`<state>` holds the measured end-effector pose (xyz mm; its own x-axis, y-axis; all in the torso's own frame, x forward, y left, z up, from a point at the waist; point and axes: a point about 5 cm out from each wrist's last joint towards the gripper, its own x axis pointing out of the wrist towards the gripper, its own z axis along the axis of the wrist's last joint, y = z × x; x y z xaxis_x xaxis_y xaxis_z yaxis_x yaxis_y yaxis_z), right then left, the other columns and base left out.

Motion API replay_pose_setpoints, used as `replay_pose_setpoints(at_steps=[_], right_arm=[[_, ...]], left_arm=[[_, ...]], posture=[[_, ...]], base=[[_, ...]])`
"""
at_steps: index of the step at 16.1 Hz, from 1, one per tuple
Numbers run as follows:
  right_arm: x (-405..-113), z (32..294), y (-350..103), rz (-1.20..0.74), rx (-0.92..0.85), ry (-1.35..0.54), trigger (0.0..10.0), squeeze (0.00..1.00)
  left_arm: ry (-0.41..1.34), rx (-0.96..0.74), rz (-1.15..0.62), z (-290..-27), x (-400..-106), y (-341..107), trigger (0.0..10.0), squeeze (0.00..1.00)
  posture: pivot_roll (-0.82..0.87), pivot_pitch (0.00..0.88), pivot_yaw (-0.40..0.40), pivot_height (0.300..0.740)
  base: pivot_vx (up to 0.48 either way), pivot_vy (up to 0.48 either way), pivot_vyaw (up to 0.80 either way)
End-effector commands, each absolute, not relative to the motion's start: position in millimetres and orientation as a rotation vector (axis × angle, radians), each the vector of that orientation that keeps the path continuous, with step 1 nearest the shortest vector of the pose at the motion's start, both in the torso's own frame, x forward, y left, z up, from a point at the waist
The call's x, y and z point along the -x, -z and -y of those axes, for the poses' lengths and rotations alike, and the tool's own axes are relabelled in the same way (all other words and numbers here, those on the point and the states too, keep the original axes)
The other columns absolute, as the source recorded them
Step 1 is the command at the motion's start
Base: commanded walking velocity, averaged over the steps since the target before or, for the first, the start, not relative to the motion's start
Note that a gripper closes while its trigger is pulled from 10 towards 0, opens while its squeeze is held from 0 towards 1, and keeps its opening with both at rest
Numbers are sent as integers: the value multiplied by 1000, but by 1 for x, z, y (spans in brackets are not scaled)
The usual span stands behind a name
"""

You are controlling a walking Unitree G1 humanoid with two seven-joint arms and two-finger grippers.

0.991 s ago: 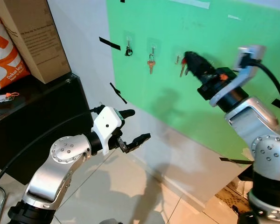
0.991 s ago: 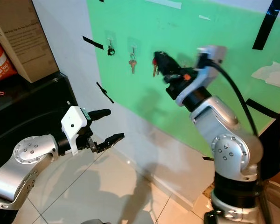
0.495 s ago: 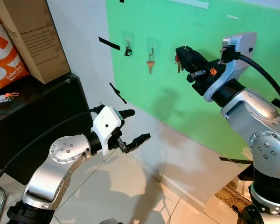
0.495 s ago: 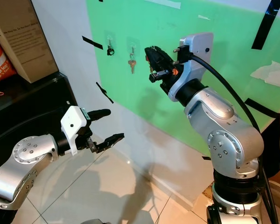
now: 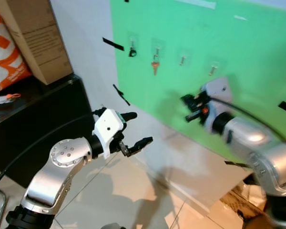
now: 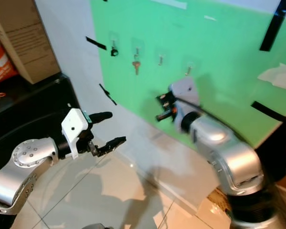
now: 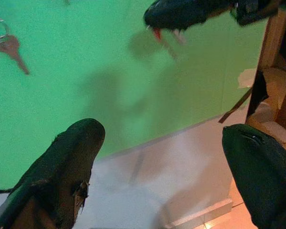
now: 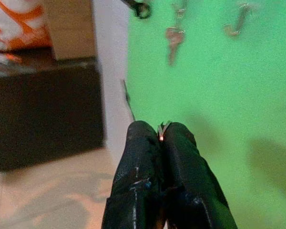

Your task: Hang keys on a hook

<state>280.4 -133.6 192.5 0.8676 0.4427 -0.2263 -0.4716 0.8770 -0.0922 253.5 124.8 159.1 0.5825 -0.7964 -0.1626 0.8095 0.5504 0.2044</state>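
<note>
Pinching the key [image 8: 162, 130] between closed fingers, the right gripper [image 5: 190, 108] sits below the empty hook [image 5: 182, 60] on the green board [image 5: 257, 52], nearer than the open, idle left gripper [image 5: 136, 131]. Key hangs downward.

Green wall panel [image 5: 190, 28], tiled floor [image 5: 109, 200], black cabinet [image 5: 33, 124].

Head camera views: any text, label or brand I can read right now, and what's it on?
Cardboard box: lines of small print, too blurred to read.
Orange bag: white lettering, cut off and blurred, not readable.
Green board and its hooks: no text.
Nothing legible at this moment.
</note>
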Motion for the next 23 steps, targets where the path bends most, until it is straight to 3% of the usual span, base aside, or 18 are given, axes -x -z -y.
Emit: replay_pose_setpoints(at_steps=[1,2,3,5,6,7,8,9,11,12,13,23], right_arm=[[-284,145,-184,-223,405,-404,10000,0],[-276,132,-187,-198,146,-528,10000,0],[-273,127,-195,-161,-5,-577,10000,0],[-280,145,-169,-247,463,-443,10000,0],[-278,133,-179,-215,86,-514,10000,0],[-279,135,-180,-237,-42,-487,10000,0],[-283,145,-167,-267,314,-422,10000,0],[-283,134,-179,-215,24,-479,10000,0],[-290,141,-189,-179,49,-412,10000,0],[-294,139,-203,-118,-189,-424,10000,0],[-296,139,-212,-80,-299,-423,10000,0],[-334,161,-223,-51,-392,-116,10000,0]], left_arm=[[957,-287,-43,-124,-252,-161,10000,0],[957,-285,-41,-124,-252,-161,10000,0],[957,-286,-40,-124,-252,-161,10000,0],[958,-292,-42,-123,-252,-161,10000,0],[957,-293,-43,-124,-253,-161,10000,0],[955,-292,-43,-124,-253,-161,10000,0],[953,-293,-43,-124,-253,-161,10000,0],[951,-295,-44,-124,-253,-160,10000,0],[950,-295,-44,-124,-253,-161,10000,0],[950,-297,-45,-124,-254,-161,10000,0],[949,-296,-45,-125,-254,-161,10000,0],[952,-297,-53,-127,-252,-161,10000,0]], posture=[[-54,0,6,740],[-56,0,5,740],[-57,0,5,740],[-59,0,4,740],[-55,0,2,740],[-56,0,2,740],[-50,0,1,740],[-47,0,0,740],[-49,0,2,740],[-49,0,2,740],[-52,0,3,740],[-43,0,7,740]], base=[[0,0,0],[0,0,0],[0,0,0],[0,0,0],[0,0,0],[0,0,0],[0,0,0],[0,0,0],[0,0,0],[0,0,0],[0,0,0],[0,0,0]])
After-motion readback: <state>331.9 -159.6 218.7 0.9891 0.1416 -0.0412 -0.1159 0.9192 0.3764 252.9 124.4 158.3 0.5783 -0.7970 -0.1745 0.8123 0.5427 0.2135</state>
